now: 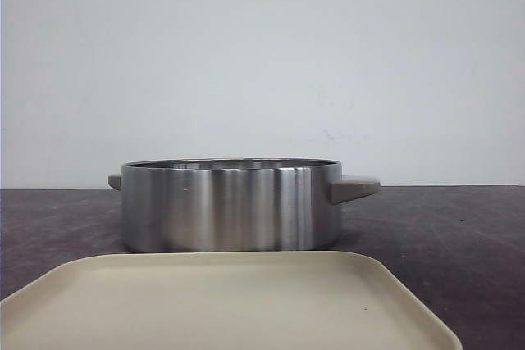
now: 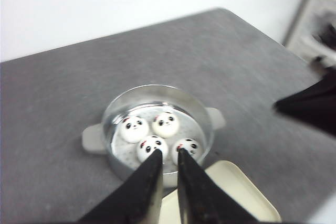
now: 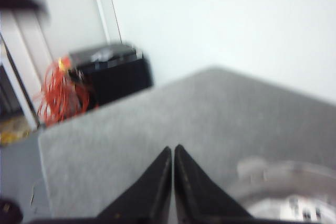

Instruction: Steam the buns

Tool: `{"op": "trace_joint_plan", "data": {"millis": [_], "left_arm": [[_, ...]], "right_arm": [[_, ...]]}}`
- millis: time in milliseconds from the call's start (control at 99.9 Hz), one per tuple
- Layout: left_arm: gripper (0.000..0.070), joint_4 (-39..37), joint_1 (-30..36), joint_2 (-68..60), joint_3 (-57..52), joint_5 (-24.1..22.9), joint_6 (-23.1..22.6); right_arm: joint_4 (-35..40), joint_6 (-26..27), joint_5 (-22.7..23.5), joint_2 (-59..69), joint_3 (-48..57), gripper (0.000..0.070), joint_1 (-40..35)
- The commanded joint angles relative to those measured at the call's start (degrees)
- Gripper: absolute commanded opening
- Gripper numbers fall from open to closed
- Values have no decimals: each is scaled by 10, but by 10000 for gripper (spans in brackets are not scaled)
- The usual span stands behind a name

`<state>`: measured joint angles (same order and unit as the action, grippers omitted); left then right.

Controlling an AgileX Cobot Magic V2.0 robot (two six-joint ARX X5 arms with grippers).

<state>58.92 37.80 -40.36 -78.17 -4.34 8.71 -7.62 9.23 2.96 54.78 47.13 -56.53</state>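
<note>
Several white panda-face buns [image 2: 135, 128] lie side by side inside the round steel steamer pot [image 2: 206, 115], seen in the left wrist view. In the front view the pot [image 1: 230, 202] stands mid-table and its wall hides the buns. My left gripper [image 2: 169, 151] hovers high above the pot's near rim, its fingers a narrow gap apart and empty. My right gripper [image 3: 172, 148] is shut and empty, high over bare table beside the blurred pot [image 3: 294, 182]. Neither gripper shows in the front view.
A cream tray [image 1: 230, 301] lies in front of the pot, nearest the robot; it also shows in the left wrist view [image 2: 236, 192]. The right arm [image 2: 310, 103] shows as a dark shape. Off the table's end stand a black box [image 3: 110, 72] and red cables [image 3: 60, 95].
</note>
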Motion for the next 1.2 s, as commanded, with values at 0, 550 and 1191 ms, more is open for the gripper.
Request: {"op": "trace_joint_plan", "data": {"millis": [0,550,1191], "left_arm": [[3,-57,5,57,104,-19,54],[3,-45,5,181,224,-12,100],[3,-45,5,181,224,-12,100]], "right_arm": [[-28,-9,0,9,8,7,-1],[-33,-9,1,9,8,7,4],[92,-44,-73,-57,-15,7,38]]}}
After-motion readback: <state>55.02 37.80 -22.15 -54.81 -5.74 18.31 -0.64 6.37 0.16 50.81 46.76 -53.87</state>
